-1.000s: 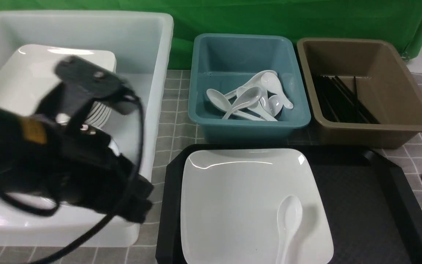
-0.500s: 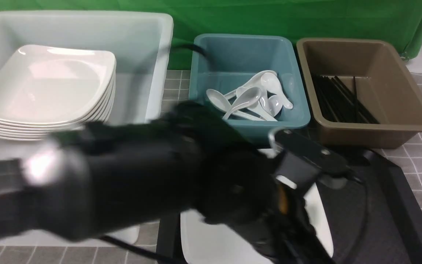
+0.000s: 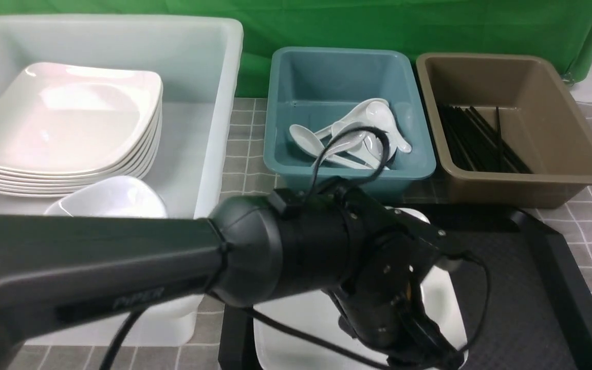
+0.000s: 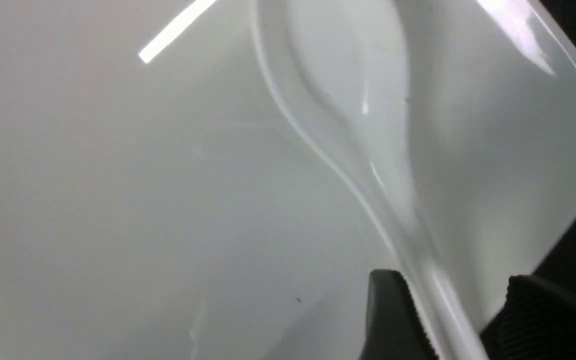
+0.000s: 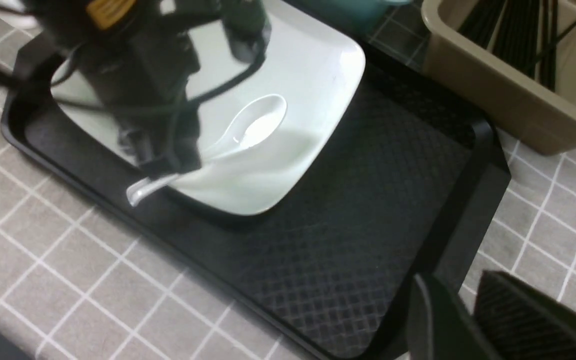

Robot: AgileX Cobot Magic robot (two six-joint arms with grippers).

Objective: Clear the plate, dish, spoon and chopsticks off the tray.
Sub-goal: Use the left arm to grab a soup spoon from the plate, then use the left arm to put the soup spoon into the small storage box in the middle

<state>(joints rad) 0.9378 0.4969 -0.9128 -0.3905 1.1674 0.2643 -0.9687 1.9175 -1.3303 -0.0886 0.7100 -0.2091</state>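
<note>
Nearest, above the near rim of the tray: left gripper down at the handle of the spoon. Jaws apart and astride the handle, one finger against it, the other just clear. No clamp yet.

Spoon lying bowl-up on the plate, handle tip poking past the plate's near edge. Plate flat on the tray's left half.

Right gripper off by the tray's right corner, narrow gap between jaws, nothing in it.

Step in hand, by the look of it: picking up the spoon. Next move calls for closing squarely on the glossy handle, lifting straight up without nudging the plate, then carrying across to the teal bin with the other spoons. Plate left to do after that.

Farther back: dish in the white tub, in front of a stack of plates. Chopsticks in the brown bin; none on the tray.

Underfoot: grey cloth, white grid. Beyond the bins: green backdrop.
</note>
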